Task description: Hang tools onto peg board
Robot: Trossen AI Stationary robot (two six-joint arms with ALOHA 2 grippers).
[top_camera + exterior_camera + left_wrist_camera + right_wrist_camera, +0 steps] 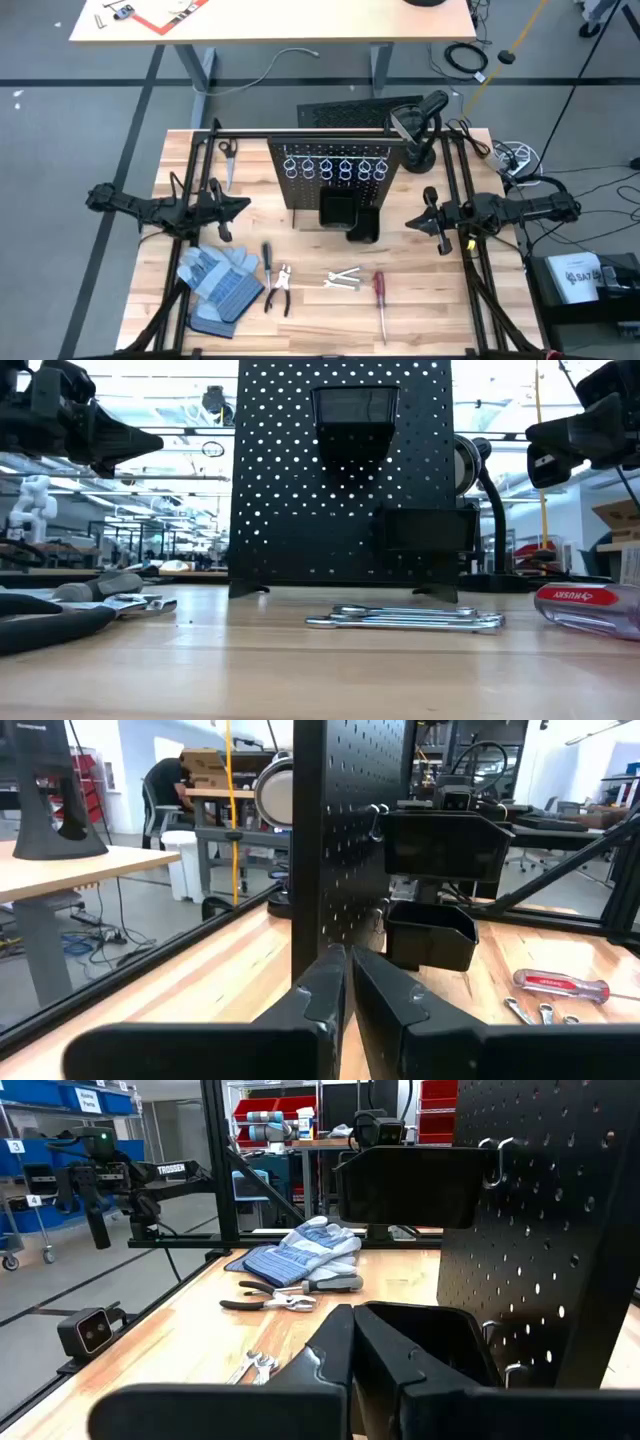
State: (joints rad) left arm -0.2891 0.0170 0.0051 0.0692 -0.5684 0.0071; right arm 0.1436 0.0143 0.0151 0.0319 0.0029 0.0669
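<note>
- From above: the peg board (335,170) stands mid-table; the tools lie in front of it — pliers (279,287), wrenches (343,279), red-handled screwdriver (380,294). The left gripper (238,208) and the right gripper (415,222) flank the board, both pressed together, holding nothing.
- Table level: the screwdriver's handle reads "HUSKY".
- Left wrist: fingers (320,1000) touching.
- Right wrist: gloves (295,1252) beyond the pliers — "TROSSEN" is printed on the far arm.
</note>
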